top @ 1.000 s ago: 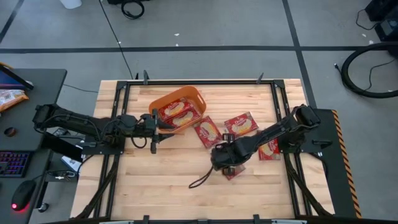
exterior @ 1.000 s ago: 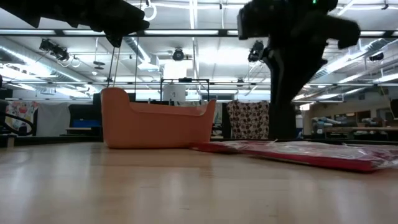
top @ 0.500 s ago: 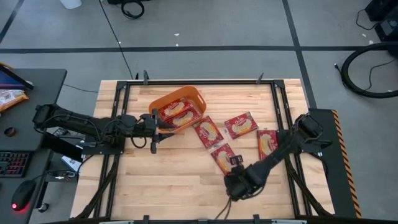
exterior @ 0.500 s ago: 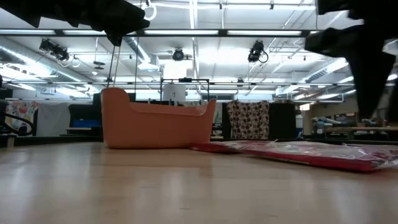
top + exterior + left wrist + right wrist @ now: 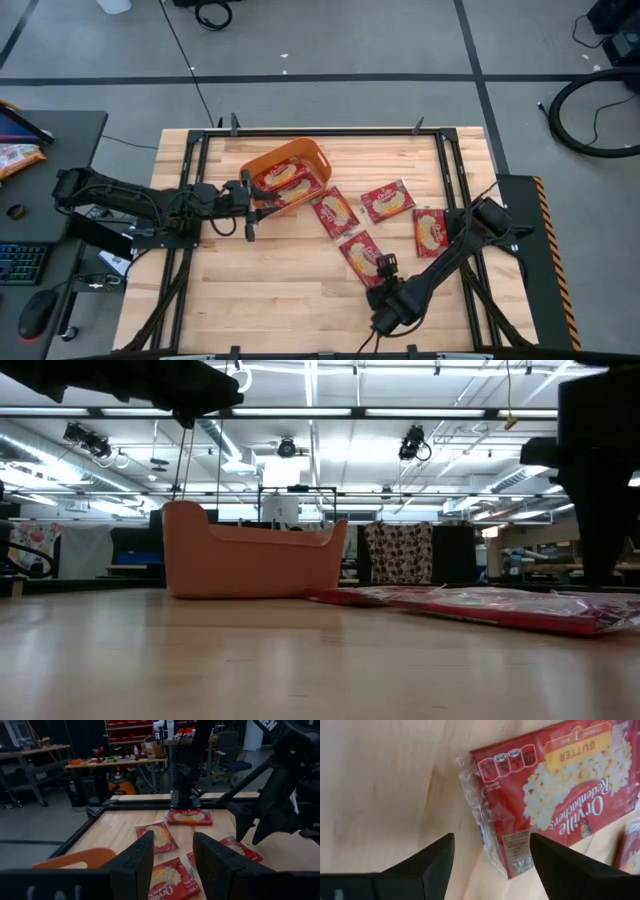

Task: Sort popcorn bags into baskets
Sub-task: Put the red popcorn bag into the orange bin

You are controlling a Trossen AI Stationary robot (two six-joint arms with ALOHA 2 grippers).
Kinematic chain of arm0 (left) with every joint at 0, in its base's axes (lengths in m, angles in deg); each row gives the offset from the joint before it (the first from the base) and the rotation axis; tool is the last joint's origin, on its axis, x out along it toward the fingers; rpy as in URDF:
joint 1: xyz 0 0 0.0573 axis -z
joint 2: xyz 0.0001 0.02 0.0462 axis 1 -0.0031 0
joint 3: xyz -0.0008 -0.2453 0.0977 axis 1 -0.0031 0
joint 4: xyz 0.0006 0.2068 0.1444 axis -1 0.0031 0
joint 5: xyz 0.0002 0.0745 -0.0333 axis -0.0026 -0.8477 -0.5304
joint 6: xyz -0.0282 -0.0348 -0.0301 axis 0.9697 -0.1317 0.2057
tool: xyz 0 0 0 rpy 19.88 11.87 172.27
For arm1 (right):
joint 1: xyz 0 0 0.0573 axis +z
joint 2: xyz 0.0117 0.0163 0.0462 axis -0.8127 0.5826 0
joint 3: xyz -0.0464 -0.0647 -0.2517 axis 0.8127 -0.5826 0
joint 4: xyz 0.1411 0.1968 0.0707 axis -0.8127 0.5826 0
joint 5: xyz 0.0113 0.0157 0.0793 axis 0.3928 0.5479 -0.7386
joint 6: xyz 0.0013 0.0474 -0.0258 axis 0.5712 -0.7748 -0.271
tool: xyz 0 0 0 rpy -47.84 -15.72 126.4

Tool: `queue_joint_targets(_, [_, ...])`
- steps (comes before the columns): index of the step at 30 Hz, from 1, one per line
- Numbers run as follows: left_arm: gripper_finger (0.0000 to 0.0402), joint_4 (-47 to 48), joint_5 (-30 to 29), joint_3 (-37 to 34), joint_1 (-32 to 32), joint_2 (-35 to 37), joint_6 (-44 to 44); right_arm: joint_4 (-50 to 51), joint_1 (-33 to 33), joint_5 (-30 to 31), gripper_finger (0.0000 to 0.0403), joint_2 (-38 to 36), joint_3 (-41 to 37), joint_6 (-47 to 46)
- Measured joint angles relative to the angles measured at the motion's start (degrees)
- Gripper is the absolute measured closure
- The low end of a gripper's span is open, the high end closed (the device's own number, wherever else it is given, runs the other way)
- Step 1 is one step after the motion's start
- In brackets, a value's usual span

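While hovering over basket [image 5: 288, 170], left pincer [image 5: 250, 196] spread, empty | low: basket [image 5: 250, 560] beside popcorn bags [image 5: 500, 605] | right wrist: right pincer [image 5: 492, 852] spread, empty, above bag [image 5: 555, 785] on table [image 5: 380, 785].

The left arm reaches in from the left side, nearly level, its left gripper [image 5: 262, 197] spread open with nothing between the jaws. The right arm folds back toward the near edge, wrist low, its right gripper [image 5: 385, 265] likewise spread open and empty.
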Motion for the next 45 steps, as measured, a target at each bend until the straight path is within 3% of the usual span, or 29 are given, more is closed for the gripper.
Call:
queue_joint_targets(6, [0.026, -0.49, 0.0, 0.0, 0.0, 0.0, -0.47, -0.4, -0.06, 4.06, 0.0153, 0.63, -0.36, 0.46])
queue_joint_targets(20, [0.026, -0.45, 0.02, 0.0, 0.0, 0.0, -0.42, -3.87, -0.39, 6.14, 0.0213, 0.41, -3.55, 2.84])
queue_joint_targets(32, [0.026, -0.4, 0.04, 0.0, 0.0, 0.0, -0.27, -6.96, -1.24, 6.13, 0.0391, 0.59, -3.76, 2.23])
queue_joint_targets(41, [0.026, 0.44, 0.31, 0.0, 0.09, 0.0, 1.83, 0.97, -2.63, 6.93, 0.0396, 0.63, 5.31, 4.27])
queue_joint_targets(45, [0.026, 0.55, 5.17, 0.0, 0.07, 0.0, 2.68, 8.74, -3.58, 10.55, 0.0392, 0.51, 13.79, 6.09])
